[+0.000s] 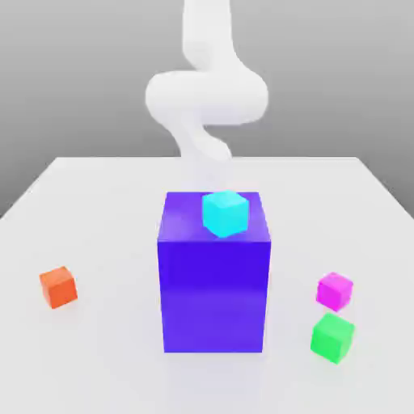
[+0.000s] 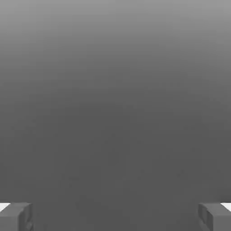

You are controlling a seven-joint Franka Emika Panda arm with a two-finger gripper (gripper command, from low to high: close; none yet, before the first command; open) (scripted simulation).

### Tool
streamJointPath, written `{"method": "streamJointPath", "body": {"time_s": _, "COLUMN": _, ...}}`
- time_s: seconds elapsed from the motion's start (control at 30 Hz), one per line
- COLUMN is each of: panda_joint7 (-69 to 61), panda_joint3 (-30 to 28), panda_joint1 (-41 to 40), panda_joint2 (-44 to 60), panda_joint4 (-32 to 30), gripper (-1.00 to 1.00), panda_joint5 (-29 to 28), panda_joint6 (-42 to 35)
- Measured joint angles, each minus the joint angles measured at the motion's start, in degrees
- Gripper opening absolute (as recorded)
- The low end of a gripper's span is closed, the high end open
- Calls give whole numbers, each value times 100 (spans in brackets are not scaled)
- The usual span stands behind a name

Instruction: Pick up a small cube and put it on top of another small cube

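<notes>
The small magenta cube (image 1: pixel 334 291) rests on the white table at the exterior view's right. Just in front of it, slightly apart, sits the small green cube (image 1: pixel 332 338). The white arm (image 1: pixel 206 97) rises behind the big blue-violet block, far from both cubes. In the hand view my gripper (image 2: pixel 115 216) stands open, its two grey fingertips (image 2: pixel 17 215) set wide apart with nothing between them, facing plain grey background.
A tall blue-violet block (image 1: pixel 214 279) stands mid-table with a cyan cube (image 1: pixel 224 213) on its top. An orange cube (image 1: pixel 58 286) lies at the exterior view's left. The white table (image 1: pixel 105 202) ends at edges on all sides.
</notes>
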Motion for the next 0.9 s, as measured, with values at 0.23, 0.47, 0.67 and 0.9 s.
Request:
{"method": "streamJointPath", "body": {"time_s": 0.23, "panda_joint7": -1813, "panda_joint3": -184, "panda_joint1": 1082, "panda_joint2": 921, "panda_joint4": -669, "gripper": 0, "panda_joint5": 35, "panda_joint6": 669}}
{"method": "streamJointPath", "body": {"time_s": 0.47, "panda_joint7": -3604, "panda_joint3": -305, "panda_joint1": 2088, "panda_joint2": 1822, "panda_joint4": -1322, "gripper": 0, "panda_joint5": 98, "panda_joint6": 1321}}
{"method": "streamJointPath", "body": {"time_s": 0.67, "panda_joint7": -5160, "panda_joint3": -300, "panda_joint1": 2858, "panda_joint2": 2595, "panda_joint4": -1881, "gripper": 0, "panda_joint5": 184, "panda_joint6": 1878}}
{"method": "streamJointPath", "body": {"time_s": 0.9, "panda_joint7": -6930, "panda_joint3": -179, "panda_joint1": 3640, "panda_joint2": 3493, "panda_joint4": -2534, "gripper": 0, "panda_joint5": 222, "panda_joint6": 2530}}
